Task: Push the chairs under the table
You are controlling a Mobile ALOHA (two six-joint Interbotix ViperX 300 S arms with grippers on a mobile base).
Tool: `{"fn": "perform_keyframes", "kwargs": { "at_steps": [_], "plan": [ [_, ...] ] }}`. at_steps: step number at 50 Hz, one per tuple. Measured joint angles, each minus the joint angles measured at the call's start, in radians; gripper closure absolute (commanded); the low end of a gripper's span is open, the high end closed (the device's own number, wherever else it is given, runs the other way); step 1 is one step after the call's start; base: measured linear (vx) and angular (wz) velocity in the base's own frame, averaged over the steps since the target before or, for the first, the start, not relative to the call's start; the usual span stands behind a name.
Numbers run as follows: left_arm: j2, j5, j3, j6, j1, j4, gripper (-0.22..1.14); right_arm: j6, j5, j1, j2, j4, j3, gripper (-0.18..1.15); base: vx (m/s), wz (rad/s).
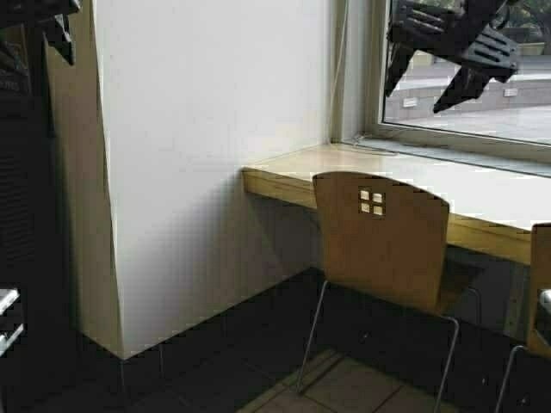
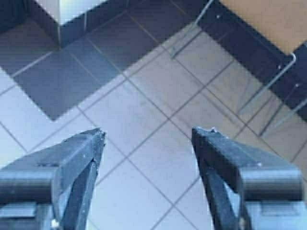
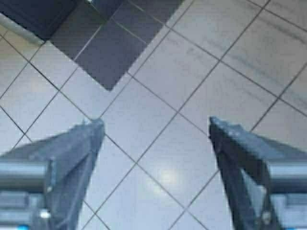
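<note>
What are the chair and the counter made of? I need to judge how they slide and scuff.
The chair: seemingly bent plywood, smooth tan veneer on a curved backrest with a four-square cutout, and thin grey metal legs. The table: probably pale wood or laminate, with a thick light wooden front edge.

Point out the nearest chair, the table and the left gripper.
chair (image 1: 387,241): high view, middle of the backrest.
table (image 1: 284,187): high view, thick front edge.
left gripper (image 2: 147,136): left wrist view, midway between the open fingertips.
</note>
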State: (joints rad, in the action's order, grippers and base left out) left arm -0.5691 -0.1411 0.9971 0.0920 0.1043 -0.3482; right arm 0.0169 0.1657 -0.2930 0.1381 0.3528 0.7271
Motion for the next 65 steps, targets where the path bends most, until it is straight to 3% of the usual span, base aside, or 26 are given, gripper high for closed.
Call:
{"fn": "perform_keyframes", "kwargs": {
  "at_steps": [65],
  "plan": [
    [0.06, -0.014, 0.008, -0.002, -0.002, -0.018, 0.02, 0.002, 0.054, 0.005, -0.055, -0.003, -0.058, -0.01, -0.32, -0.17]
  ]
}}
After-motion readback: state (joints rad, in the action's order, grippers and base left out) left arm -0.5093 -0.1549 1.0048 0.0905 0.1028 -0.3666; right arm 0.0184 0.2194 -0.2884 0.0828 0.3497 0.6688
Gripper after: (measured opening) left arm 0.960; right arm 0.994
